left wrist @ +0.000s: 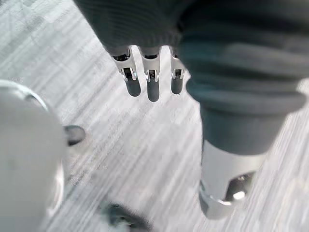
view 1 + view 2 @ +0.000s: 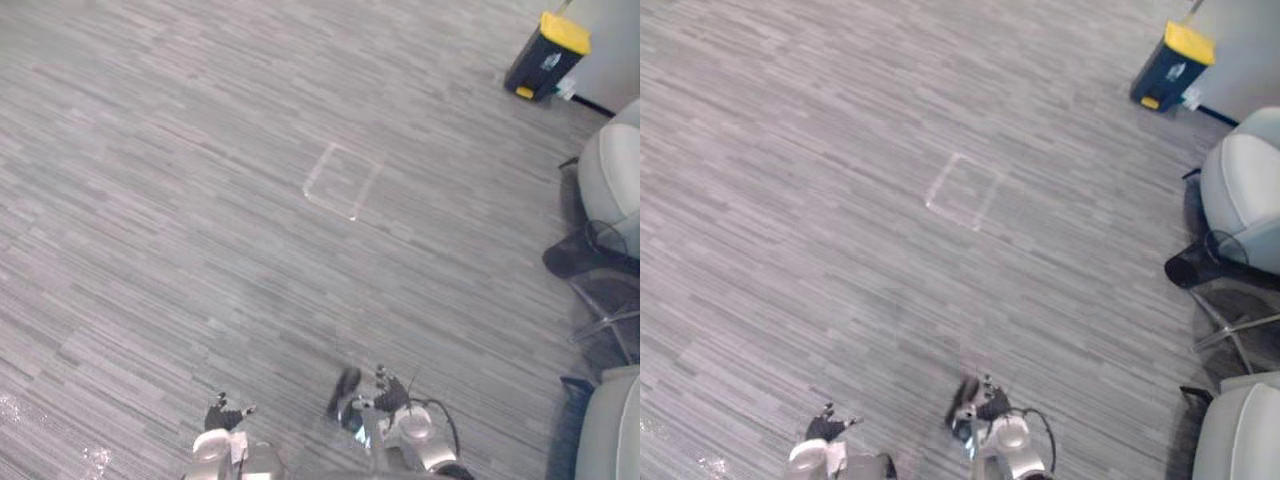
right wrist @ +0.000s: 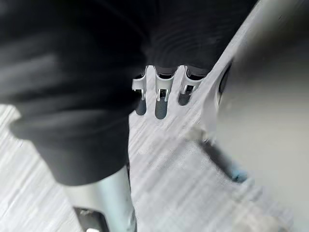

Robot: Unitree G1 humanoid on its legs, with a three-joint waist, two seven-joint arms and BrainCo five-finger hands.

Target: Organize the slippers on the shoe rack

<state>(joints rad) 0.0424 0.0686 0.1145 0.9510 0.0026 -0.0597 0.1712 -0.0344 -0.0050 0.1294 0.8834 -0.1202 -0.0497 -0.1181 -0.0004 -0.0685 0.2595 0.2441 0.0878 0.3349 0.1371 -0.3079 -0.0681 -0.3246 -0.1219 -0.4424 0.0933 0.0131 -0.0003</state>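
Slippers are in neither hand, and where they lie cannot be told: the left hand [image 1: 152, 89] hangs slack and empty over the carpeted floor [image 2: 200, 200], the right hand [image 3: 161, 99] likewise; sorting seemingly lies wholly ahead.

Soft even light, faint shadows, small glare patches on grey floor [image 2: 180, 200].
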